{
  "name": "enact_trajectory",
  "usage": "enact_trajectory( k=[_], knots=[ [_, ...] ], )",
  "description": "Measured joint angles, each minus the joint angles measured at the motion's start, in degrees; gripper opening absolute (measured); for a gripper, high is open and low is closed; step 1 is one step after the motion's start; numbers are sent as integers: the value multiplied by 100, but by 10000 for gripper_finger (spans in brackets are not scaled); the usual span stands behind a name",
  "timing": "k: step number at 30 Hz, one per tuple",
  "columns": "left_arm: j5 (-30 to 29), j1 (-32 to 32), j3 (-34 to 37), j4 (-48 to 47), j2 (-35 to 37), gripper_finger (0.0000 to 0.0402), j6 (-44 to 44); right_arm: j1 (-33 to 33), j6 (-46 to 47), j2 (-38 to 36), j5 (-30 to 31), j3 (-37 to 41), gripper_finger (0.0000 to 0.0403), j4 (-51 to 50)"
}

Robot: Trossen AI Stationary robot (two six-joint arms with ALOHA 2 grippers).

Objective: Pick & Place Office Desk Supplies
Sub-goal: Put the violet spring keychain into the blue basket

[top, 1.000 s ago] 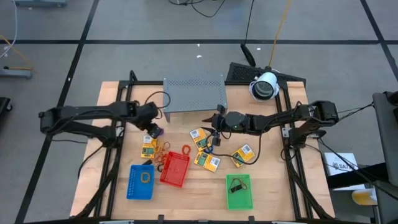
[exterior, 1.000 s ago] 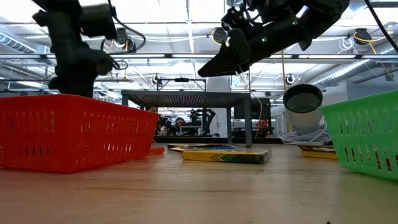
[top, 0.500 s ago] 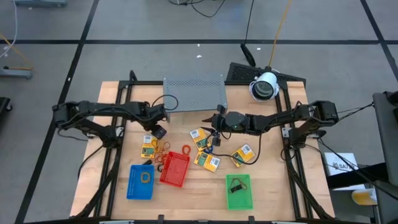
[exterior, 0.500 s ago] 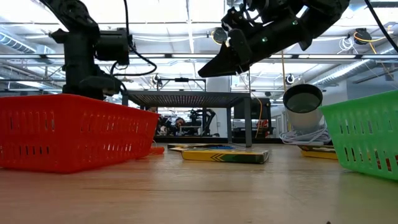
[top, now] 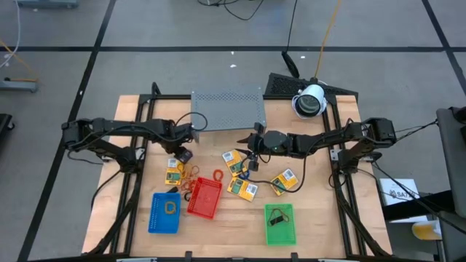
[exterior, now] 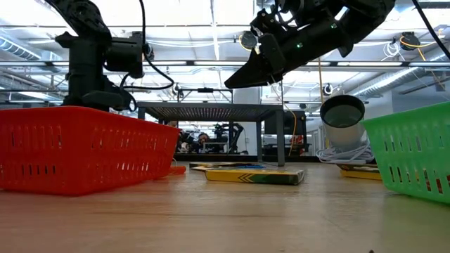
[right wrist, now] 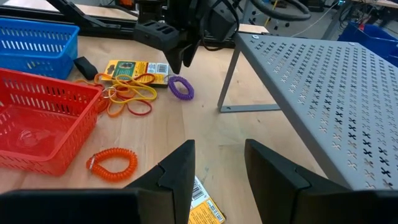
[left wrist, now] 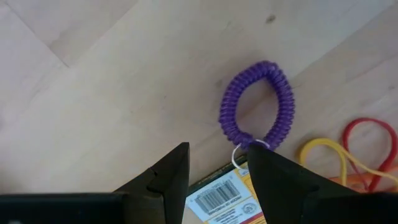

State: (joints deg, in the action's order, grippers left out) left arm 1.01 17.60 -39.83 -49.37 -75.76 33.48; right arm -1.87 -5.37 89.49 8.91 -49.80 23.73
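My left gripper (top: 185,154) hangs over the table's left half, just in front of the grey rack (top: 228,109), its fingers (left wrist: 168,177) spread with nothing between them. Just beyond the fingertips lies a purple coil (left wrist: 258,104) flat on the wood: a ribbed spiral loop, oval, with a small metal ring at the end nearest me. Its long axis runs away from my fingers, tilted slightly. That ring end touches the edge of a yellow packet (left wrist: 227,198) with a barcode, which lies flat right under my fingertips. Beside the coil sit thin loops (left wrist: 351,155), yellow, orange and red, overlapping. From above, this cluster lies just behind the blue tray (top: 165,212) and the red tray (top: 204,197).

An orange coil (right wrist: 112,163) lies flat beside the red tray, apart from the purple one.

My right gripper (top: 246,144) hovers near the table's middle, in front of the rack's right end, its fingers (right wrist: 177,174) parted and empty. More yellow packets (top: 242,188) lie scattered below it, at varying angles. The green tray (top: 280,223) sits near the front edge, with a dark item inside.
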Motion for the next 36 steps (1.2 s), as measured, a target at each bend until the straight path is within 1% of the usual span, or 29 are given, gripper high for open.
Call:
enact_trajectory(
  k=[7, 14, 19, 27, 32, 36],
  knots=[
    [-16, -99, 0, 6, 0, 168, 231, 0, -1, 0, 0, 0, 132, 0],
    [-252, -206, 0, 123, 2, 168, 610, 1, -2, 0, 0, 0, 132, 0],
    [-279, -310, 0, 282, 2, 168, 780, 2, -2, 0, -2, 0, 132, 0],
    [-851, -637, 0, 292, 2, 168, 1197, 4, -2, 0, -4, 0, 132, 0],
    [-999, -818, 33, 303, 2, 168, 1429, 4, -2, 0, -12, 0, 132, 0],
    [-1107, -955, 247, 386, 2, 168, 1707, 9, 0, 0, -17, 0, 132, 0]
  ],
)
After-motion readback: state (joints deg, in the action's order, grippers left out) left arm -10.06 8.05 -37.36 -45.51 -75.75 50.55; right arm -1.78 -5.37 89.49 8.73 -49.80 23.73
